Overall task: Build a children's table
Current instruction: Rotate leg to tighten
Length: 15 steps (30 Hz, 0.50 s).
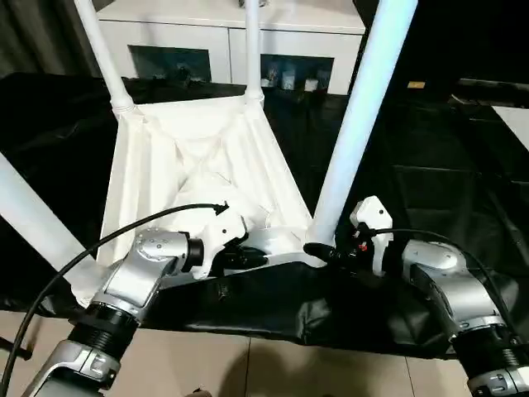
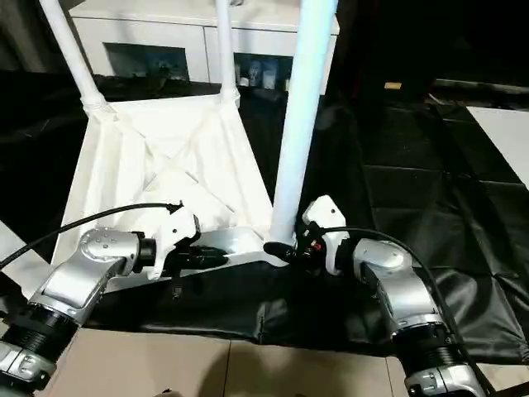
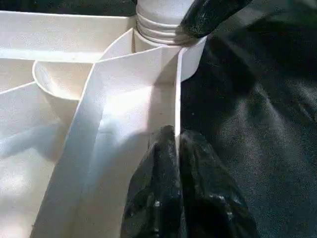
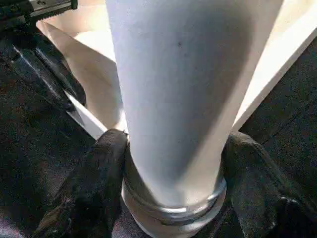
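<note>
The white tabletop point(image 1: 198, 157) lies upside down on the black sheet, ribbed underside up. Two legs stand in its far corner sockets, one on the left point(image 1: 103, 58) and one on the right point(image 1: 252, 50). A third leg point(image 1: 33, 215) rises at the near left. The near right leg point(image 1: 355, 124) stands in its corner socket. My right gripper point(image 1: 318, 248) is shut on the base of this leg point(image 4: 173, 99), one black finger point(image 4: 99, 168) pressing on each side. At the tabletop's near edge, my left gripper point(image 3: 176, 144) is shut on the thin rim wall point(image 3: 177, 94), a little left of that socket.
A black sheet point(image 1: 430, 165) covers the work surface. Behind the table stands a white cabinet point(image 1: 207, 41) with glass doors. A flat white board point(image 1: 517, 116) lies at the far right edge. Tiled floor point(image 1: 248, 364) shows in front of the sheet.
</note>
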### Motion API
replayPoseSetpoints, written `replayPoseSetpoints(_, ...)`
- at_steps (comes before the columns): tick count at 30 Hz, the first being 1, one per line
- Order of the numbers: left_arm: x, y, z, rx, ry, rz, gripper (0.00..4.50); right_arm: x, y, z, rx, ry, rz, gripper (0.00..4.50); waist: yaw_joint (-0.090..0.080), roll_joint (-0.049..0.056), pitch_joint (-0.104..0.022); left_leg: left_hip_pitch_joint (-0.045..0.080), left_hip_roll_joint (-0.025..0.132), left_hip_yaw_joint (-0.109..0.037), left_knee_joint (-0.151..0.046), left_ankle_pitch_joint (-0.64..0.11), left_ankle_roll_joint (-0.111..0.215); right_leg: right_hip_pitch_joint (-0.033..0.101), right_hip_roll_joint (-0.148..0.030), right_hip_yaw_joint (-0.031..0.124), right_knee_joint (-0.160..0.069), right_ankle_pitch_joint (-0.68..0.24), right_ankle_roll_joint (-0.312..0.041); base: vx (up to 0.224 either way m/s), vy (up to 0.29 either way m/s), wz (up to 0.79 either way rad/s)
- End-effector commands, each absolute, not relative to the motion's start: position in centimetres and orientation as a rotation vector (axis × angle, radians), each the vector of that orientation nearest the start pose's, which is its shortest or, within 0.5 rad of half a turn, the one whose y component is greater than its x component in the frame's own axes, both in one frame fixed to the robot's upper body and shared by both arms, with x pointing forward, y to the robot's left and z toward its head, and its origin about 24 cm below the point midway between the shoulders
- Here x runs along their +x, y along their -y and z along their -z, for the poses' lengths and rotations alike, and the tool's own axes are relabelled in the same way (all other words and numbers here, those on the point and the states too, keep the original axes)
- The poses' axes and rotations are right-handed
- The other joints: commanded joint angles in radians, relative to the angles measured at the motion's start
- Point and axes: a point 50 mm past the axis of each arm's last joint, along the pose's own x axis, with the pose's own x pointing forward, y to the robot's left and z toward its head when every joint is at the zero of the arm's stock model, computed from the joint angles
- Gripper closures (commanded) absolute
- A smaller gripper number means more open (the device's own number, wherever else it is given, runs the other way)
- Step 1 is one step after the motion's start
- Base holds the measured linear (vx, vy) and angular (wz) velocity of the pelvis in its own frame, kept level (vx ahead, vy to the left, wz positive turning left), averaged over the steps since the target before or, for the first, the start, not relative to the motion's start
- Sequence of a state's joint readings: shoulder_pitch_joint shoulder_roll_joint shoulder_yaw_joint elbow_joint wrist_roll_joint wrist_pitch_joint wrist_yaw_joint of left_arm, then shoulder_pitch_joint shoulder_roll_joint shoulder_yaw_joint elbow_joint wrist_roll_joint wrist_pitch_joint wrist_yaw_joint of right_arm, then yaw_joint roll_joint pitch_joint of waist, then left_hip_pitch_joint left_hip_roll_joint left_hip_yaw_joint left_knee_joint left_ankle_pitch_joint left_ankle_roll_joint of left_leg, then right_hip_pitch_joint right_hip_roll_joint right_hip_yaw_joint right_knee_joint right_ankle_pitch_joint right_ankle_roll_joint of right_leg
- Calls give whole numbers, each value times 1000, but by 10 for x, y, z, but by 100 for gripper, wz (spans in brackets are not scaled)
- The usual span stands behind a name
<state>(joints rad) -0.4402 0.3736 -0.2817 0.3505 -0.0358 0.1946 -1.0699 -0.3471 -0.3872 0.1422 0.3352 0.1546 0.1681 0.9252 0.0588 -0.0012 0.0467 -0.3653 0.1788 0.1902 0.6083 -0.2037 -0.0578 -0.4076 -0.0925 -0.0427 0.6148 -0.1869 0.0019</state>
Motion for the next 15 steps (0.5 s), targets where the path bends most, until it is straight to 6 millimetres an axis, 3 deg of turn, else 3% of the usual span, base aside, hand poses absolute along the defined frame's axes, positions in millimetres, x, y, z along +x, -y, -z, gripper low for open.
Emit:
replayPoseSetpoints(1, 300, -122, -51, 393, -361, 1231, 406, 289, 155, -33, -202, -363, -1015, 194, -2, -7, -64, 8, 45, -14, -70, -128, 84, 53, -44, 35, -60, -101, -265, 0, 0, 0)
replayPoseSetpoints(9, 300, -122, -49, 381, -381, 1240, 406, 290, 155, -34, -210, -356, -1014, 194, -5, -8, -64, 7, 44, -14, -70, -126, 84, 54, -45, 34, -61, -101, -263, 0, 0, 0)
replayPoseSetpoints(15, 298, -133, -42, 444, -485, 1252, 448, 291, 156, -35, -223, -355, -1013, 194, -5, -8, -65, 7, 44, -14, -71, -130, 81, 54, -45, 35, -61, -102, -261, 0, 0, 0)
